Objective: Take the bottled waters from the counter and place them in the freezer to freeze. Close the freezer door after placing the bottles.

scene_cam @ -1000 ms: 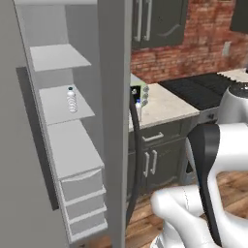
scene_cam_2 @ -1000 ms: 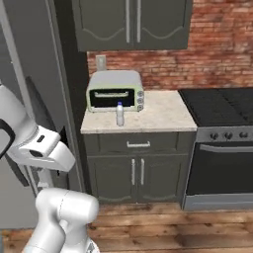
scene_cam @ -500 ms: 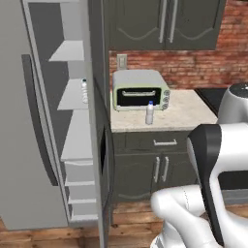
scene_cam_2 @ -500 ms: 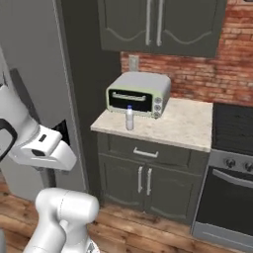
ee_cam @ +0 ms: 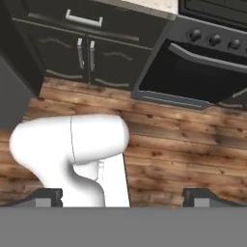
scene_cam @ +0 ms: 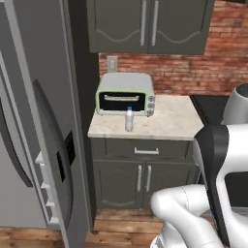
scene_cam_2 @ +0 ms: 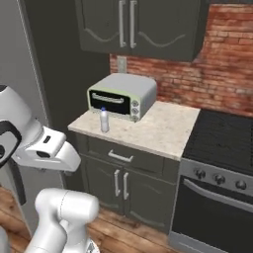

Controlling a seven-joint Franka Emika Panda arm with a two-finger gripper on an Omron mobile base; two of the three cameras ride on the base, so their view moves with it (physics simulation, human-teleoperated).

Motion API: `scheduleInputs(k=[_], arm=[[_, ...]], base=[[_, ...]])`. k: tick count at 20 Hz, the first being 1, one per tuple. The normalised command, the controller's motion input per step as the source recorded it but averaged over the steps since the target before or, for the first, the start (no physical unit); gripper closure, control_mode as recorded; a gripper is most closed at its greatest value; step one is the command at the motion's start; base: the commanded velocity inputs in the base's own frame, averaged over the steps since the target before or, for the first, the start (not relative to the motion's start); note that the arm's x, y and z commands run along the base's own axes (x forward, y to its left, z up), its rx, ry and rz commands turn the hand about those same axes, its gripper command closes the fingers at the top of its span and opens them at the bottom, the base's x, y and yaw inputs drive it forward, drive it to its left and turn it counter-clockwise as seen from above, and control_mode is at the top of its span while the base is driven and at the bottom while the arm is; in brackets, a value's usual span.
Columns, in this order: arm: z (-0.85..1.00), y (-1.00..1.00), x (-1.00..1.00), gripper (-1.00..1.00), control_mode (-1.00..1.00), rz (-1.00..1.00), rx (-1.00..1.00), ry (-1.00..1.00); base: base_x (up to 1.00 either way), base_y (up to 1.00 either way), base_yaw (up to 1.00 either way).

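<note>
- The gripper (ee_cam: 123, 200) is hanging low with its jaws spread wide apart and nothing between them; its two dark fingertips (ee_cam: 47, 198) are rising at the bottom corners of the hand view
- It is pointing down at the wooden floor (ee_cam: 183, 144), with the dark cabinet doors (ee_cam: 86, 53) and the oven door (ee_cam: 202, 77) lying ahead of it, towards the top of that view
- One bottled water (scene_cam: 129, 119) is standing upright on the counter (scene_cam: 169, 121), well above and ahead of the gripper, just in front of the toaster oven (scene_cam: 125, 94) and apart from it
- Judging by its look, the bottle is likely light, with thin, smooth plastic walls that are giving a little under pressure, so it could be slipping or tipping if nudged near the cap
- A grasp around the labelled middle of the body, jaws level, is looking like the safest hold
- The left base view is showing the freezer door (scene_cam: 43, 131) standing ajar with its dark bar handle (scene_cam: 53, 150), and door shelves (scene_cam: 46, 189) peeking behind it
- The right base view is showing more of the stove (scene_cam_2: 222, 143) and the bottle (scene_cam_2: 104, 120) from the other side, while the hand view is giving the floor and lower cabinets that the base views are also catching
- A second bottle is already standing inside the freezer, as the earlier left base views show
</note>
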Motion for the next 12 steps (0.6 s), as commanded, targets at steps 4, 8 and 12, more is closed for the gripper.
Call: scheduleInputs(k=[4, 8, 12], arm=[[0.00, 0.00, 0.00, -1.00, 1.00, 0.00, 0.00, 0.00], [0.00, 0.00, 0.00, -1.00, 1.00, 0.00, 0.00, 0.00], [0.00, 0.00, 0.00, -1.00, 1.00, 0.00, 0.00, 0.00]], base=[[0.84, -0.09, 0.39], [0.65, 0.06, 0.21], [0.94, 0.00, 0.09]])
